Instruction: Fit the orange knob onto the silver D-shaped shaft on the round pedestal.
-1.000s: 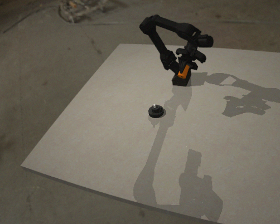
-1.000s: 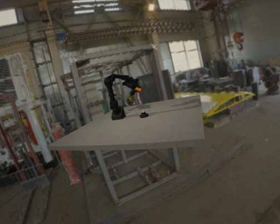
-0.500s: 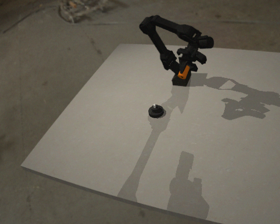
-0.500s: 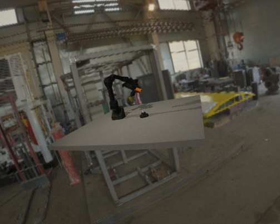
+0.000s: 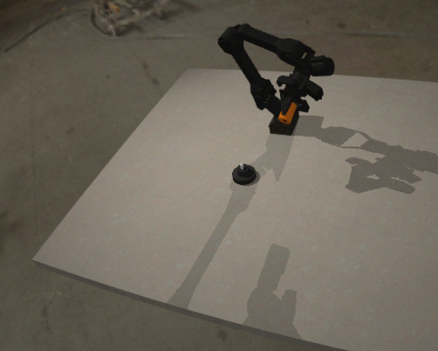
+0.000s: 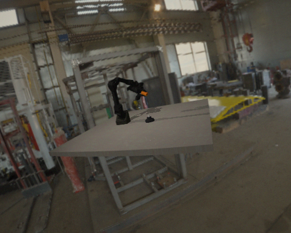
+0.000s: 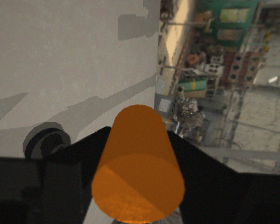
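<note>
The orange knob (image 5: 289, 113) (image 6: 144, 93) (image 7: 139, 182) is held tilted, well above the table. Its lower end faces the top view and shows a small dark hole (image 5: 284, 120); the hole's flat side is too small to make out. My gripper (image 5: 291, 107) (image 6: 142, 93) (image 7: 138, 134) is shut on the knob, with a finger on either side in the wrist view. The round black pedestal (image 5: 243, 176) (image 6: 149, 119) (image 7: 50, 143) stands on the table, away from the knob. Its silver shaft (image 5: 242, 166) (image 6: 148, 116) points up; its flat side cannot be made out.
The pale table (image 5: 160, 209) (image 6: 129, 139) (image 7: 51, 45) carries the arm's dark base (image 5: 282, 127) (image 6: 123, 119) behind the pedestal in the top view. Arm shadows cross the table top. The table's edge shows in the wrist view, with the workshop floor beyond.
</note>
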`<action>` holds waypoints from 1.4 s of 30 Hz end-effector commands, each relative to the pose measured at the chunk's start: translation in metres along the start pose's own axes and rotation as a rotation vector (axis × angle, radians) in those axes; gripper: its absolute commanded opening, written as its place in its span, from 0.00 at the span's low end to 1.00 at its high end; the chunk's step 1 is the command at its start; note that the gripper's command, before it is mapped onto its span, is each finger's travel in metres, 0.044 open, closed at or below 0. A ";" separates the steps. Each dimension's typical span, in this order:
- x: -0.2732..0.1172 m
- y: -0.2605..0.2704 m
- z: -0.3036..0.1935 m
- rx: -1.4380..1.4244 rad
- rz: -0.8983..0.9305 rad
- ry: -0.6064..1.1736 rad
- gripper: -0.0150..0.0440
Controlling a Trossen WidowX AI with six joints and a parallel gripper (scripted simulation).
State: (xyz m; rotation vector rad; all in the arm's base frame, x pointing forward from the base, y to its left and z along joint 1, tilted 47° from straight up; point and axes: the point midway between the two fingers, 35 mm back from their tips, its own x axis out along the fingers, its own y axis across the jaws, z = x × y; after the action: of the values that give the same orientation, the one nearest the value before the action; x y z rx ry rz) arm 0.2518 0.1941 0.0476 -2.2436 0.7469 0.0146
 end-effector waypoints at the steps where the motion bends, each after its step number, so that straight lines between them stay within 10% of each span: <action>1: 0.000 -0.001 0.000 0.006 -0.002 0.000 0.25; 14: 0.004 0.004 0.000 0.009 0.038 -0.002 0.25; 42: 0.051 0.043 -0.001 0.011 0.768 -0.001 0.25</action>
State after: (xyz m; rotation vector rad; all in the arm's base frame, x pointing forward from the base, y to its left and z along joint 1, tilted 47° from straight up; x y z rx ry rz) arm 0.2693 0.1455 0.0096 -1.8592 1.5026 0.3469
